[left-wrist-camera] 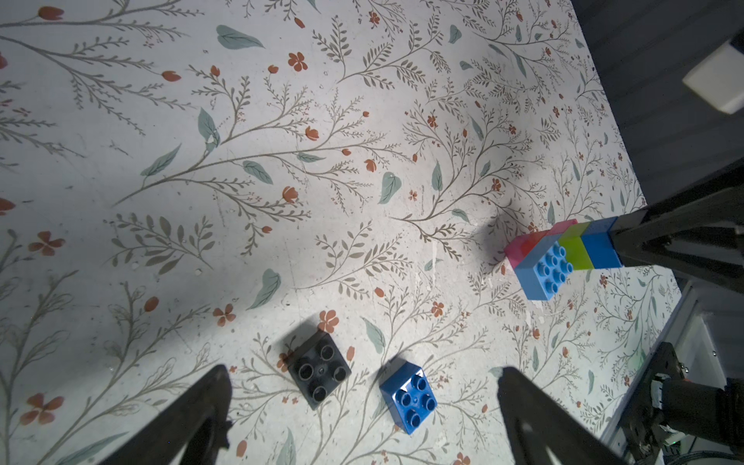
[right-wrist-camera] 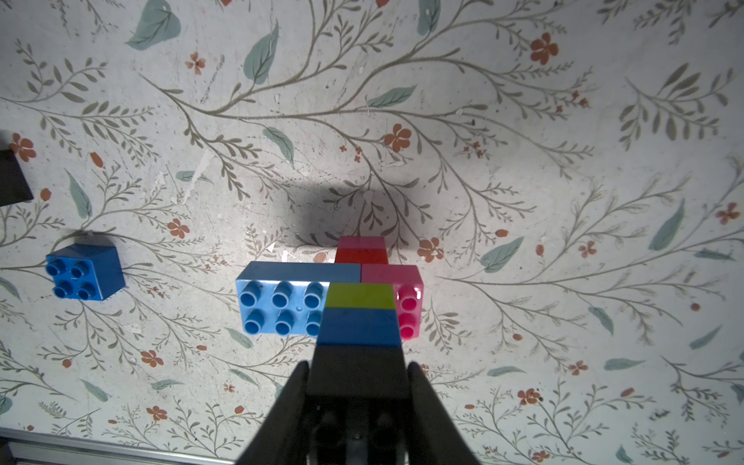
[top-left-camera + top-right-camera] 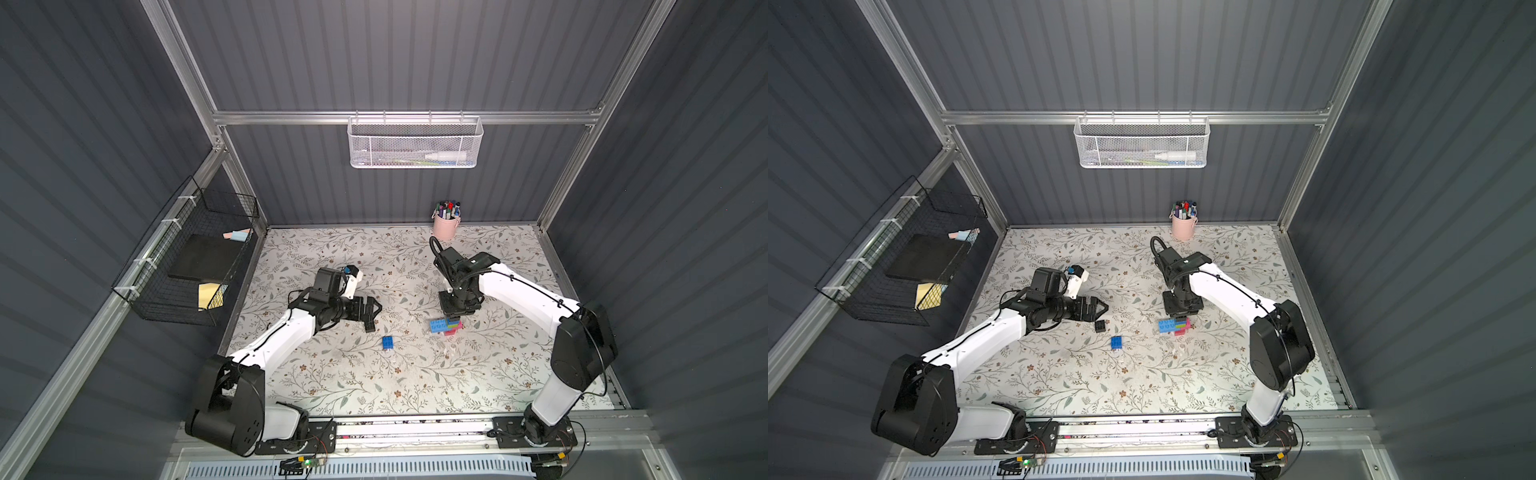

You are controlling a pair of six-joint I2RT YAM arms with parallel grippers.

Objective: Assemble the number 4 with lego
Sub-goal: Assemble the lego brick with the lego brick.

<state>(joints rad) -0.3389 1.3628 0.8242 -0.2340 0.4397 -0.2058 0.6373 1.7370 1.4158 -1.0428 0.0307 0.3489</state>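
Lego first: the number 4 (image 2: 359, 296) is only partly built and sits roughly mid-counter, a bit toward the right edge. In the right wrist view there's a pink and a red brick at the far end. Next comes the long light blue brick (image 2: 282, 306) side by side with another pink one, then lime green and dark blue stacked on top. The right fingers (image 2: 290, 402) come down on it from above and are clamped tight on the black block at the top of that stack. Honestly can't tell if the pink end is resting on the counter (image 3: 332, 386) or sitting just off it.

Two loose square bricks lie studs-up between the 4 and the left edge, slightly nearer the front edge. They're a dark blue brick (image 3: 387, 343) and a black brick (image 3: 1100, 326), near each other but not touching. The left fingers (image 1: 193, 422) are spread wide with nothing in them, hovering over that pair. In the left wrist view both bricks show in the gap between them.

Over at the back edge there's a pink cup (image 3: 445, 226) full of marker pens, well apart from all the bricks.
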